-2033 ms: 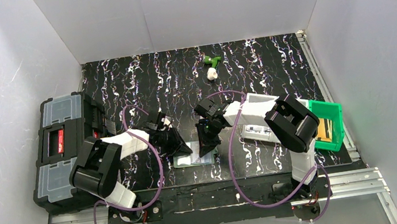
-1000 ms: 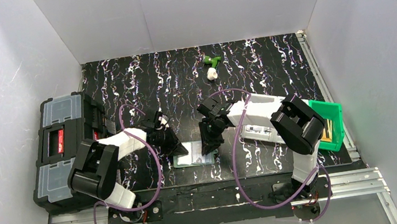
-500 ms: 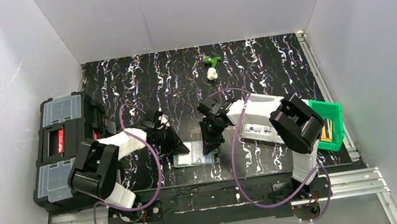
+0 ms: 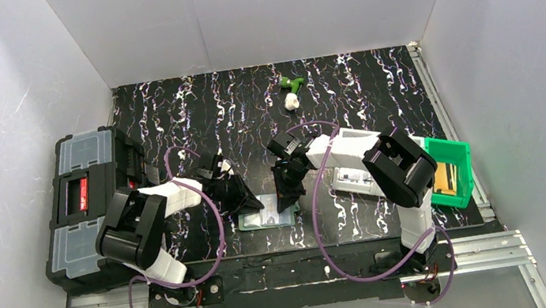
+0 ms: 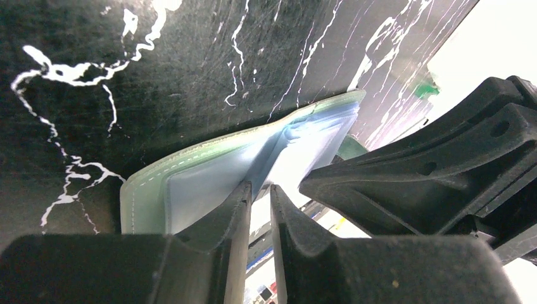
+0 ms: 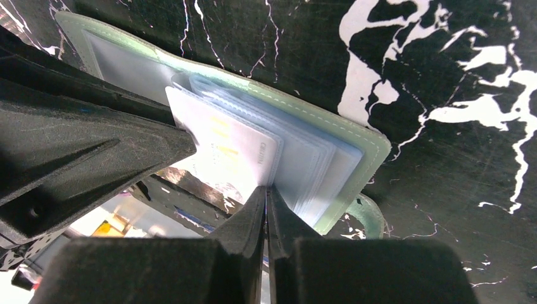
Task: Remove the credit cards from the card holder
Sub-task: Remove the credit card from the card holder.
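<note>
The grey-green card holder (image 4: 266, 218) lies open on the black marbled table, near the front centre. My left gripper (image 4: 248, 202) presses its tips on the holder's left flap (image 5: 190, 183); its jaws are almost shut, with a narrow empty slit between them (image 5: 259, 190). My right gripper (image 4: 285, 200) is shut on the edge of a pale grey credit card (image 6: 221, 149) with printed marks. That card sticks out of the stack of clear pockets (image 6: 316, 171) in the holder (image 6: 373, 142). The snap tab (image 6: 367, 215) shows beside the right fingers. Other cards are hidden in the pockets.
A big black toolbox (image 4: 90, 210) stands at the left edge. A white tray (image 4: 355, 167) and a green plastic bin (image 4: 451, 170) lie to the right, partly under the right arm. A small green and white object (image 4: 291, 92) lies at the back.
Both grippers stay at the holder. The right arm's wrist and elbow have shifted slightly left. The holder has not visibly moved.
</note>
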`<state>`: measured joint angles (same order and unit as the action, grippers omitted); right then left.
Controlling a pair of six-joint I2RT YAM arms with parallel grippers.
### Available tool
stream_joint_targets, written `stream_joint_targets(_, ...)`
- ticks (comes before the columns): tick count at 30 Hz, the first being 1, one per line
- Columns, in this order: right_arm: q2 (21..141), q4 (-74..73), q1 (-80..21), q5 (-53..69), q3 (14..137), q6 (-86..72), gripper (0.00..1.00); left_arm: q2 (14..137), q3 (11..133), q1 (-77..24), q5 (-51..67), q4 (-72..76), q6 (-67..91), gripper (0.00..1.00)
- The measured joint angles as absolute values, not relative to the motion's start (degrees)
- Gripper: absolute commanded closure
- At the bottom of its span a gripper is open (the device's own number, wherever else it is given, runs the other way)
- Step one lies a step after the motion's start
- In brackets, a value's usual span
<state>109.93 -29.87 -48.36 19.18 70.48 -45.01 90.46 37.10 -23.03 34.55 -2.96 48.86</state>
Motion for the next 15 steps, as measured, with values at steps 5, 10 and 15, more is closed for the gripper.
stream_joint_targets(5,110.15,-30.11,-48.29,19.35,70.74,-44.86,0.92,90.7,36.46,-22.96,35.2,-1.32,49.57,0.91)
stream_joint_targets(10,110.34,-30.13,-48.1,19.83,70.74,-44.84,0.92,90.72,34.9,-22.5,36.09,1.57,51.5,1.0)
stream_joint_targets(15,110.6,-30.45,-47.97,20.14,70.96,-44.84,0.93,90.63,33.26,-22.0,36.95,4.33,54.33,1.0)
